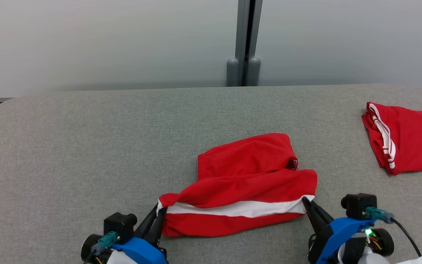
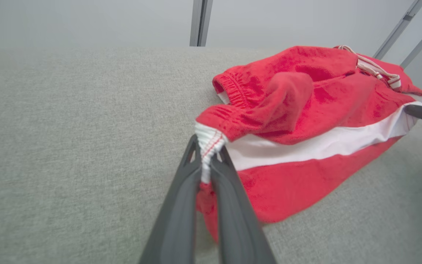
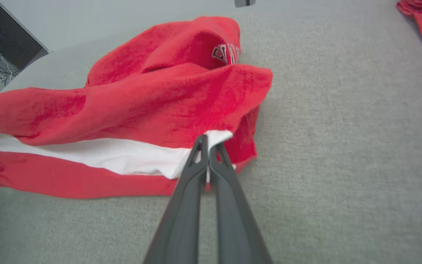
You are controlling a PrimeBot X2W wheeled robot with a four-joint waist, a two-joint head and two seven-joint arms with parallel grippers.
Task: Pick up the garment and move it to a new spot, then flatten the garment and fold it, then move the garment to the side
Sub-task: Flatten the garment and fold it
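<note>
The garment [image 1: 247, 179] is a pair of red shorts with a white side stripe, lying rumpled and partly doubled over near the front of the grey surface. My left gripper [image 1: 160, 209] is shut on its left end, where bunched white cloth [image 2: 206, 145] is pinched between the dark fingers [image 2: 181, 205]. At the stripe's other end my right gripper [image 1: 303, 200] is shut on the white corner [image 3: 218, 137]. The garment [image 3: 141, 106] shows white lettering near its upper fold, and in the left wrist view the garment [image 2: 306, 121] has a striped drawstring on its far side.
A second red garment [image 1: 408, 141] with white stripes lies folded at the right edge of the grey padded table [image 1: 86, 146]. Behind the table stands a pale wall with a grey vertical post [image 1: 245, 44]. Bare grey surface stretches to the left and back.
</note>
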